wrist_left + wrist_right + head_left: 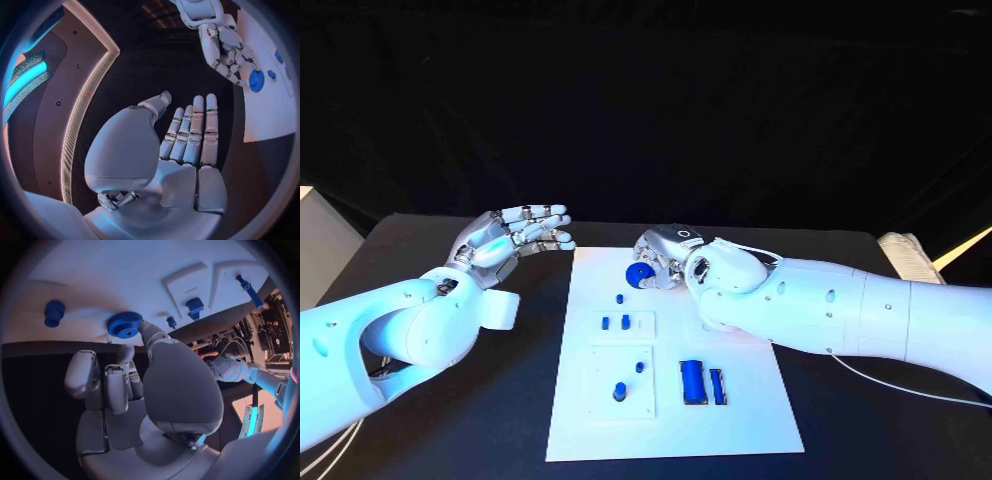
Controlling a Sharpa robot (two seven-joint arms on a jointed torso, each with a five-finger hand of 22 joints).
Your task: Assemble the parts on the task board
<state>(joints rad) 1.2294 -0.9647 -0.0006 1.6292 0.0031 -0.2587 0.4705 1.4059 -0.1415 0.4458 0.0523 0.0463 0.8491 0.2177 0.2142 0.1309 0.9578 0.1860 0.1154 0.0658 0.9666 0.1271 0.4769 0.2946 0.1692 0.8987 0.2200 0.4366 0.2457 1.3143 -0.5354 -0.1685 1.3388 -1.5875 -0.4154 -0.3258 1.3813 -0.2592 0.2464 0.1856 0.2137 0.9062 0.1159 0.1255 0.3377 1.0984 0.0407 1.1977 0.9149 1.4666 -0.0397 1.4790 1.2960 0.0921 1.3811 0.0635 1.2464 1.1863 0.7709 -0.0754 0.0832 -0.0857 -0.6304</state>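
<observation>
A: Task board (733,420) lies mid-table; the blue gear (640,274) near its far edge is half hidden by the right hand (678,255).
B: Gripped?
A: Cannot tell; fingertips touch it. Left hand (516,237) hovers beside the board, fingers spread, holding nothing.

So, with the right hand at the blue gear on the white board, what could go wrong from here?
1. The right hand touches the large blue gear with only a fingertip at its rim, so the gear may slide across the task board instead of being picked up.
2. A smaller blue gear lies close by; a push could knock into it.
3. The left hand hovers open beside the board, so nothing steadies the board if it shifts.
</observation>
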